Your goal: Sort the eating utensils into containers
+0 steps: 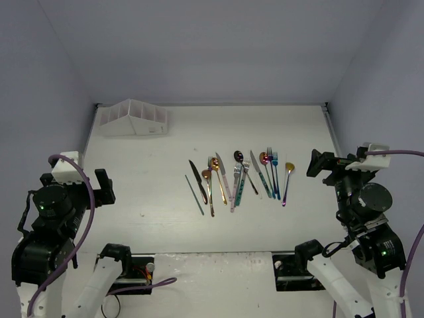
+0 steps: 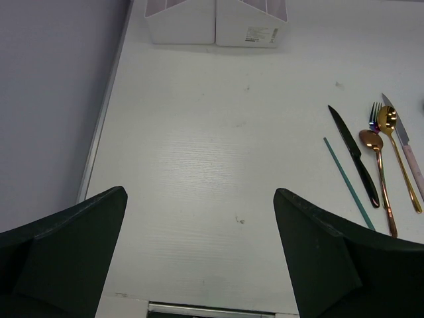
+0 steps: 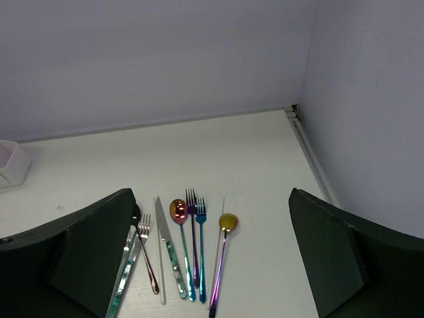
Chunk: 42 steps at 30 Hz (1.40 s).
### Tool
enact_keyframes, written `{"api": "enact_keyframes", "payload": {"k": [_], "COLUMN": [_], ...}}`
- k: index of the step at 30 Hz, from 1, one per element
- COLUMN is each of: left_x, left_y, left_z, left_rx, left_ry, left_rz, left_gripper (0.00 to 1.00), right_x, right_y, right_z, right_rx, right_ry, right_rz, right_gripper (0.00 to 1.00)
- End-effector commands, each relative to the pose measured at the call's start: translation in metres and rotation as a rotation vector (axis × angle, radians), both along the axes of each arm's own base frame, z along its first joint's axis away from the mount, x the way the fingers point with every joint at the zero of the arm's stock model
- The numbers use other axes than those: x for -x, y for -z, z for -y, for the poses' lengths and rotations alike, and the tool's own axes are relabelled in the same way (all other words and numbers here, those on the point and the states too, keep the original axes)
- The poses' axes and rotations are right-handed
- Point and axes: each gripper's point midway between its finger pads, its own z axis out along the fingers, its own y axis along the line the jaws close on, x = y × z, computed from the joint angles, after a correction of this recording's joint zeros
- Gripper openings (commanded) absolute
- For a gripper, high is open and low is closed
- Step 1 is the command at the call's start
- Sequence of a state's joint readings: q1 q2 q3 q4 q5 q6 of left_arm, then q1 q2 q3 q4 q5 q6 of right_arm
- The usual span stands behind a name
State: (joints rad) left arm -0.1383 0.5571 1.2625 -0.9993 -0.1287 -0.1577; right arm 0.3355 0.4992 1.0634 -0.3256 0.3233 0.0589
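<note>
The eating utensils (image 1: 235, 179) lie in a row at the table's middle: forks, spoons and knives in black, gold, copper, silver, teal, blue and iridescent colours. The white rack of containers (image 1: 132, 119) stands at the back left and shows at the top of the left wrist view (image 2: 215, 23). My left gripper (image 2: 199, 225) is open and empty, above bare table left of the black knife (image 2: 354, 158). My right gripper (image 3: 212, 225) is open and empty, raised to the right of the row, past the blue fork (image 3: 200, 245) and a gold-bowled spoon (image 3: 225, 228).
Grey walls close the table at the back and both sides. Raised table edges run along the left (image 2: 106, 106) and right (image 3: 311, 156). The arm bases sit at the near edge (image 1: 212, 271).
</note>
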Motion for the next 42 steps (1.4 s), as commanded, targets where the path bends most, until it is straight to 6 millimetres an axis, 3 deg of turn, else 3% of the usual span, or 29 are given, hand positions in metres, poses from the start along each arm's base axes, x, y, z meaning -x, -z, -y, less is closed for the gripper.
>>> {"api": "enact_keyframes", "payload": {"k": [1, 8, 14, 19, 24, 30, 32, 34, 37, 42], "left_x": [-0.008, -0.014, -0.024, -0.043, -0.070, -0.095, -0.104, -0.115, -0.126, -0.139], "left_y": [-0.018, 0.006, 0.032, 0.067, 0.098, 0.131, 0.153, 0.167, 0.179, 0.209], "left_z": [0.009, 0.036, 0.070, 0.097, 0.112, 0.159, 0.184, 0.198, 0.219, 0.234], "left_rx": [0.051, 0.155, 0.295, 0.434, 0.418, 0.382, 0.357, 0.343, 0.346, 0.334], "left_ry": [0.023, 0.105, 0.198, 0.195, 0.117, 0.037, 0.023, -0.011, -0.024, -0.086], "left_rz": [0.046, -0.102, -0.260, -0.467, -0.556, -0.606, -0.652, -0.670, -0.685, -0.717], "left_gripper": [0.92, 0.92, 0.92, 0.92, 0.92, 0.92, 0.92, 0.92, 0.91, 0.79], "right_x": [-0.003, -0.011, -0.021, -0.027, -0.036, -0.036, -0.035, -0.033, -0.029, -0.022], "right_y": [-0.020, -0.002, 0.025, 0.040, 0.061, 0.073, 0.075, 0.076, 0.075, 0.074], "right_z": [-0.003, -0.031, -0.032, -0.035, -0.042, -0.050, -0.050, -0.050, -0.049, -0.046], "right_rx": [-0.040, -0.046, -0.061, -0.058, -0.061, -0.063, -0.063, -0.064, -0.066, -0.072], "right_ry": [-0.008, -0.145, -0.121, -0.117, -0.130, -0.172, -0.177, -0.181, -0.181, -0.177], "right_rz": [0.064, 0.017, -0.052, -0.093, -0.155, -0.183, -0.184, -0.179, -0.166, -0.142], "right_gripper": [1.00, 1.00, 1.00, 1.00, 1.00, 1.00, 1.00, 1.00, 1.00, 1.00]}}
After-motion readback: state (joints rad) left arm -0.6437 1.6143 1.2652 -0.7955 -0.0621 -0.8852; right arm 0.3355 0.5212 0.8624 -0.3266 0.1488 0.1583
